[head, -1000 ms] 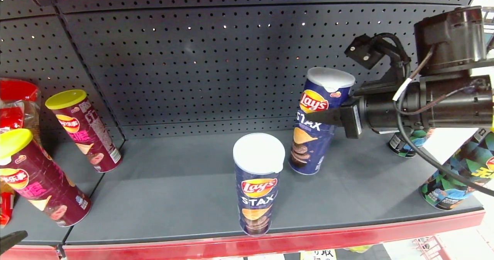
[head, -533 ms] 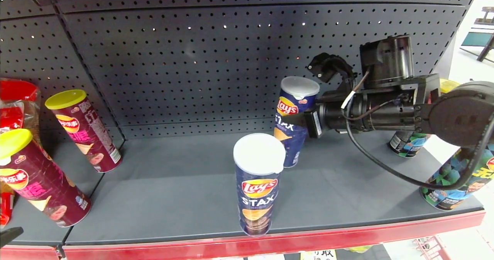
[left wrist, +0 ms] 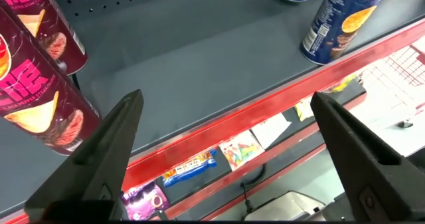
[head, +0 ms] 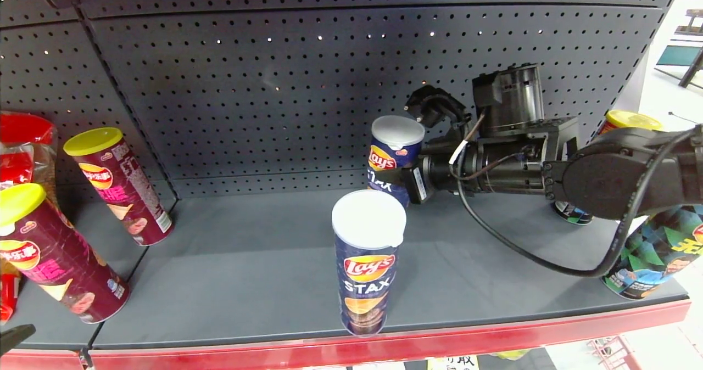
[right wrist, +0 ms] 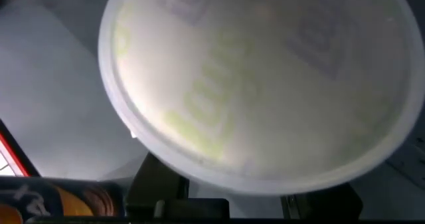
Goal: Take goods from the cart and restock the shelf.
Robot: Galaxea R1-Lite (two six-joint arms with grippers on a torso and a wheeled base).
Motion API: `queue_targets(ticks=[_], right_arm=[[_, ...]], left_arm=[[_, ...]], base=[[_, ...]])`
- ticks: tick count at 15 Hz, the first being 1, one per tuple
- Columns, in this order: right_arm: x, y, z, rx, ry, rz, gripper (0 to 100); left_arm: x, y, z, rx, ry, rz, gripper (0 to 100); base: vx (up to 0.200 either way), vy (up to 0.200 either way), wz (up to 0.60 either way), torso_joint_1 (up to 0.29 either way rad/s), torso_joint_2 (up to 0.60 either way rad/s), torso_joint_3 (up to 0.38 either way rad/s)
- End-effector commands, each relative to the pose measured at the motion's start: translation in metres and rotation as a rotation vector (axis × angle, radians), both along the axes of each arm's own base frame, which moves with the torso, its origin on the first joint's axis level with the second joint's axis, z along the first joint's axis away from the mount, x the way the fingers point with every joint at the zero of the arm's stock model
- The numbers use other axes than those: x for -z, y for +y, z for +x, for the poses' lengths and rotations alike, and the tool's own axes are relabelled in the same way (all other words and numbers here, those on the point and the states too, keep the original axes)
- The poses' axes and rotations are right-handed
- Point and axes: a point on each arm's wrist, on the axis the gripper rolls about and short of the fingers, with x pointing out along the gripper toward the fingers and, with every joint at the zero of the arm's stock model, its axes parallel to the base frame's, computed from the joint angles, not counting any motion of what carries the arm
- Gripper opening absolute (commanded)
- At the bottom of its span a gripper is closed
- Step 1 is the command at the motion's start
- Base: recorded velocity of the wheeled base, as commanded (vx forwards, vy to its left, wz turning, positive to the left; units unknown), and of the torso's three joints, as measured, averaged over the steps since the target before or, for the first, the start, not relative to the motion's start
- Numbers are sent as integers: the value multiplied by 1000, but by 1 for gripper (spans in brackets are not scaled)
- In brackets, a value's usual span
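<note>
A blue chips can [head: 393,149] with a white lid stands upright toward the back of the grey shelf [head: 247,260], with my right gripper [head: 391,175] shut around its middle. Its base is hidden behind a second blue can [head: 367,260], which stands at the shelf's front edge. In the right wrist view the held can's white lid [right wrist: 265,84] sits close to the camera, and the front can [right wrist: 60,201] shows beside it. My left gripper [left wrist: 226,157] hangs open above and in front of the shelf's red edge [left wrist: 265,117], holding nothing.
Two maroon cans with yellow lids [head: 118,186] [head: 55,254] lean at the shelf's left beside a red bag [head: 22,145]. Colourful patterned cans [head: 653,254] stand at the right end. A perforated back panel [head: 274,95] closes the rear. Bare deck lies between the maroon and blue cans.
My right arm has carried the held blue can leftward and deeper into the shelf, from the right of the front can to behind it. The left gripper has stayed put.
</note>
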Motion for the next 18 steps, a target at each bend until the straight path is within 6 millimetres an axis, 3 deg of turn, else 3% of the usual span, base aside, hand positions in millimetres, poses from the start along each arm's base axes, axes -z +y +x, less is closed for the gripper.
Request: queue_targets(ticks=[1, 12, 13, 18], right_arm=[[-2, 4, 3, -4, -7, 5, 0], [4, 13, 5, -17, -6, -6, 0], [4, 13, 5, -17, -5, -7, 100], [2, 12, 4, 6, -15, -11, 100]], left_arm=[[0, 0, 1, 0, 4, 2, 100], [1, 0, 0, 0, 3, 1, 100], [1, 0, 0, 0, 6, 3, 100], [2, 0, 0, 0, 7, 4, 100]], base=[[0, 0, 0, 0, 0, 0], [0, 0, 0, 0, 0, 0], [0, 0, 0, 0, 0, 0], [0, 0, 0, 0, 0, 0]])
